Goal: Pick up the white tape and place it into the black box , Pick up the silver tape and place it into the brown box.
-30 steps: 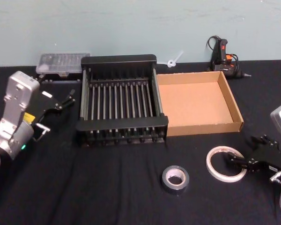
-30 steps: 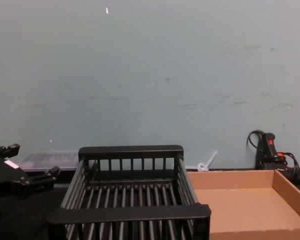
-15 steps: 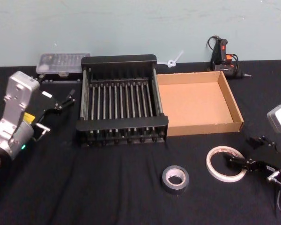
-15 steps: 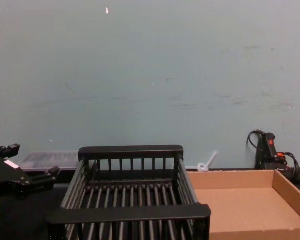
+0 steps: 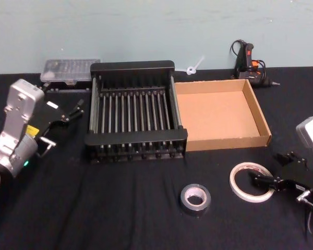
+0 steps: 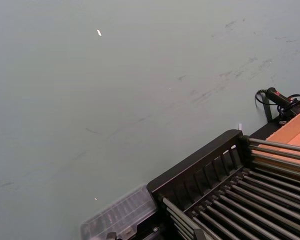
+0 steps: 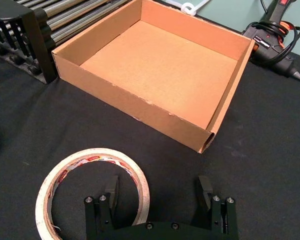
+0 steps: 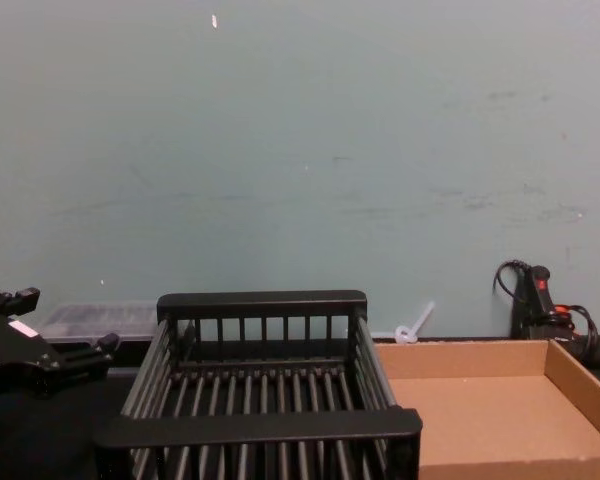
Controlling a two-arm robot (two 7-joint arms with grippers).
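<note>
White tape [image 5: 251,181]: flat on desk near front right edge, my right jaws [image 7: 157,192] released, straddling its rim. Silver tape [image 5: 195,199]: front edge, untouched. Black box [image 5: 133,112], brown box [image 5: 221,113]: both unfilled. Left jaws [image 5: 75,110] parked, released, left edge. Both placements pending

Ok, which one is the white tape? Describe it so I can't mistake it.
Start at the brown box. On the black cloth in front of its right corner lies the white tape, by the open right end effector. It is thin, wide, red-printed inside, unlike the smaller grey silver tape.
</note>
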